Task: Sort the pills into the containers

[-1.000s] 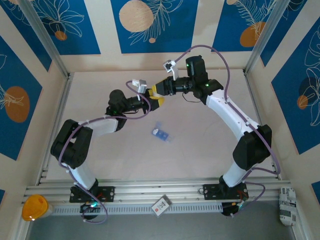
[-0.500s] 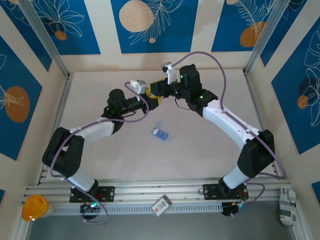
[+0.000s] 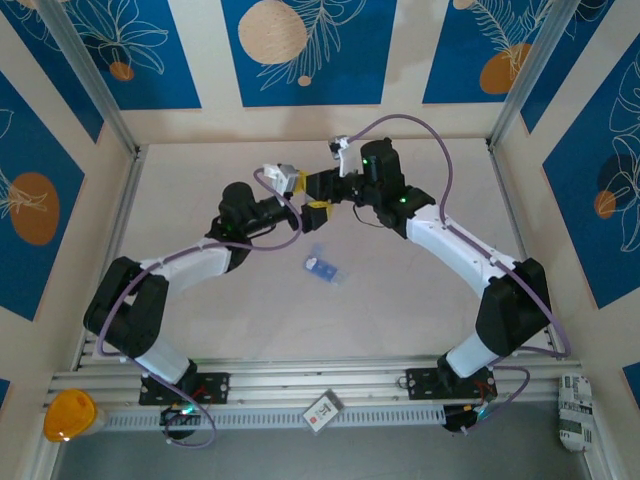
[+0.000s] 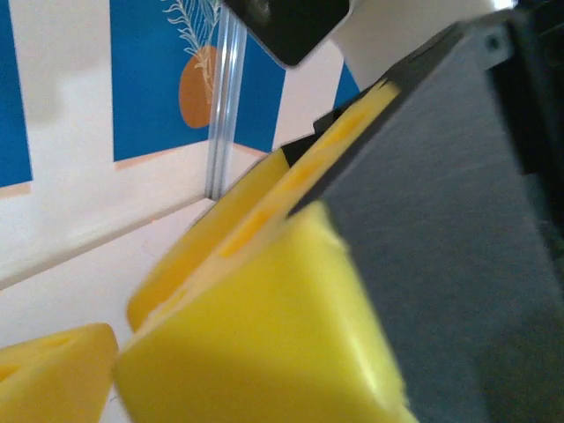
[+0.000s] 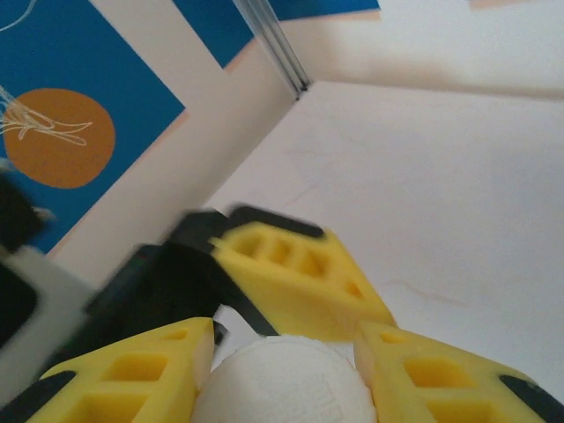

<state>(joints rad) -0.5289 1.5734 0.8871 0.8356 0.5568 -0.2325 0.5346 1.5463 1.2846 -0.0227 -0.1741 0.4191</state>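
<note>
We see the pill box (image 3: 322, 268) lying on the table (image 3: 420, 300), nearest the arm bases and within both arms' reach. Beyond the pill box, our right gripper (image 5: 284, 348) closes narrowly on a white cap (image 5: 278, 388), probably the pill supply. Our left gripper (image 3: 308, 196) meets it there, fingers spread wide, gripping nothing.

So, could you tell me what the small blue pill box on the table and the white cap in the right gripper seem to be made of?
The pill box looks like translucent blue plastic: a light, see-through tint, though it is small here. The white cap held in the right gripper looks like matte plastic with a finely grained top; blur leaves it open.
</note>
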